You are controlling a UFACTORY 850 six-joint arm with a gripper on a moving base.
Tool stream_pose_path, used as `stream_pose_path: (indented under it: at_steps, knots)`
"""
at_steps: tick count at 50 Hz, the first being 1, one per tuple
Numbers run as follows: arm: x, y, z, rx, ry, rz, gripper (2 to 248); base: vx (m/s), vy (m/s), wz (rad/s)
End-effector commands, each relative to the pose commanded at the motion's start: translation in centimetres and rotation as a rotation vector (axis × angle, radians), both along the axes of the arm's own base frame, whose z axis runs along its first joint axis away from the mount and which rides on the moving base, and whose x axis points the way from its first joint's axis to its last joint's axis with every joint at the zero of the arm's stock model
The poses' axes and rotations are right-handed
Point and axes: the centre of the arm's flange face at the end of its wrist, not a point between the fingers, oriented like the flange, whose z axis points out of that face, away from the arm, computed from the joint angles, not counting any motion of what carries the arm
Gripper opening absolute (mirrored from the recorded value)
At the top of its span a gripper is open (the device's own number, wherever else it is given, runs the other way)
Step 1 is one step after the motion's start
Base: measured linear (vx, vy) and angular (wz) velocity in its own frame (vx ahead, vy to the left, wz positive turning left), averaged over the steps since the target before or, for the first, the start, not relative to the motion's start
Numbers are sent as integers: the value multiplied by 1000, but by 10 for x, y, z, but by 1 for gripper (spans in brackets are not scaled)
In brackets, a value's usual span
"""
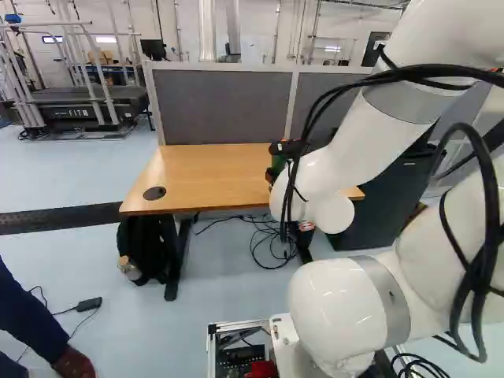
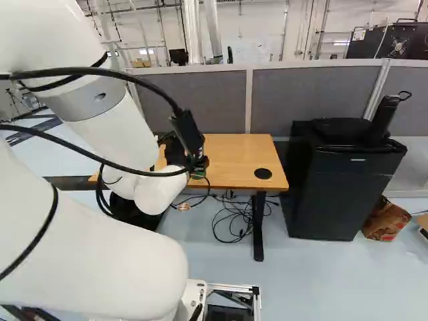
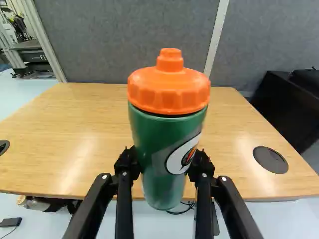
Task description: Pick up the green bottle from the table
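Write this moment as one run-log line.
end effector: shut on bottle | bottle: green, orange lid up | base: clear of table | pick: looks achieved

The base views look from behind the arm (image 1: pixel 374 134), left and right of it, ahead and slightly down at the table (image 1: pixel 213 173), sharing it and the partition (image 1: pixel 228 106) behind it. The wrist view faces both from nearer the table.
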Motion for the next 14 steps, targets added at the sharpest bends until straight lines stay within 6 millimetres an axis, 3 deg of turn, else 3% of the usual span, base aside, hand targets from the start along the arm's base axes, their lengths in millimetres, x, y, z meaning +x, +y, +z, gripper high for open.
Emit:
stream_pose_path:
  at_steps: [14]
  knots:
    - [0, 0, 0, 0, 0, 0, 113, 0, 0, 0]
